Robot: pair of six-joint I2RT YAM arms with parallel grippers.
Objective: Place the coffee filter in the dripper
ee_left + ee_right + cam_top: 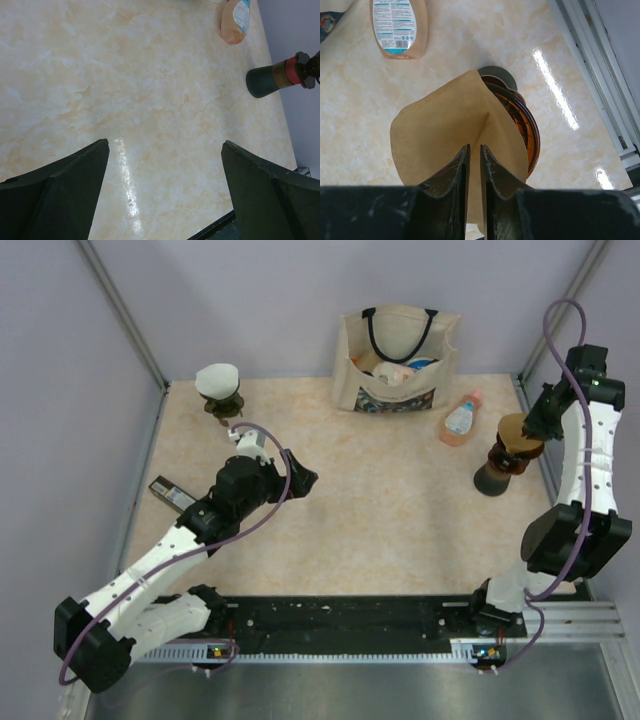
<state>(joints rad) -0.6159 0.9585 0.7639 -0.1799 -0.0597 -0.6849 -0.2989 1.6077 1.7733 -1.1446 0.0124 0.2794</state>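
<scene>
The brown paper coffee filter (440, 135) sits at the amber dripper (522, 127), which stands to the right of the tote bag (400, 365) and nearer the arms. The cone leans out over the dripper's rim rather than nesting squarely in it. The right gripper (474, 150) is drawn almost together, with only a thin slit left, and pinches the filter's upper edge.

I judge the step in hand to be seating the filter. The next move calls for lowering and centring the cone so its point drops into the dripper's mouth, then letting go without dragging the paper back out.

The left gripper (166, 144) hovers over bare bench (380, 490) in front and left of the bag, spread wide and holding nothing.

Count:
- One filter, the brown one.
- One dripper, and one white-topped ornament left of the bag.
- One bottle (460, 420), lying just right of the bag.
- One bag.
- One flat dark object (170, 495), far left of the bag.
</scene>
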